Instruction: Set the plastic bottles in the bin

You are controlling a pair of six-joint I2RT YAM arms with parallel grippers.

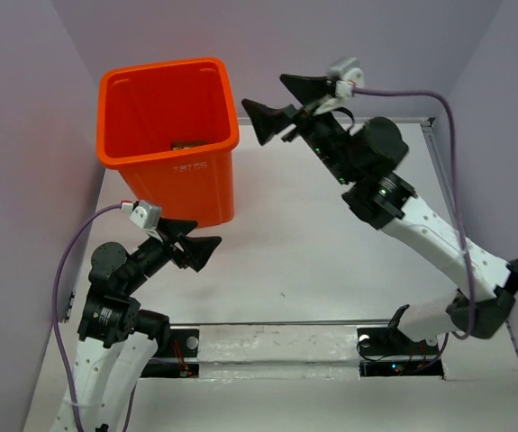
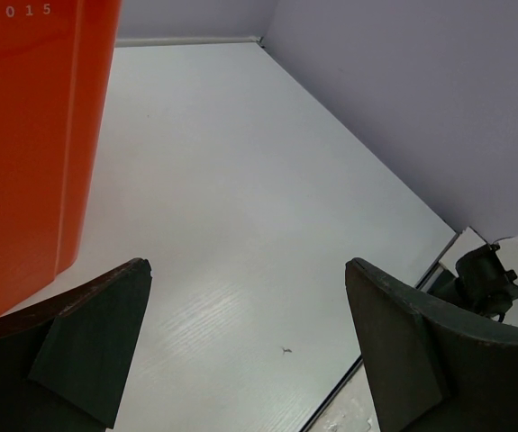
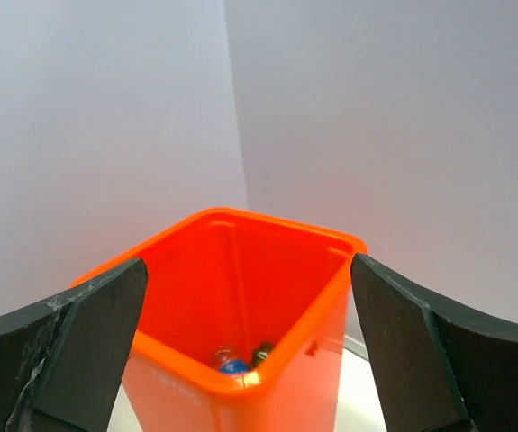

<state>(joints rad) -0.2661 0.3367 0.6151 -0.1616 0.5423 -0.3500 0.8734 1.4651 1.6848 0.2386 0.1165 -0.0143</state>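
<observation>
Two tools stand wide open and empty: the right tool (image 1: 266, 92) hangs at upper centre beside the rim of the bin (image 1: 170, 160), seemingly because the plastic bottles (image 3: 233, 364) that show lie on its floor, while the left tool (image 1: 203, 236) hovers at lower left by its wall.

The only marking that can be read clearly is the number "2015", in pale, widely spaced digits on the outer wall of the orange bin (image 2: 24, 162), at the top left corner of the left wrist view. In the top view the bin carries a short line of small pale lettering (image 1: 189, 166) on its front wall, just below the rim, reading roughly "T_TPC", its second letter too small to make out. The blue label (image 3: 232, 366) inside the bin shows no legible words.
</observation>
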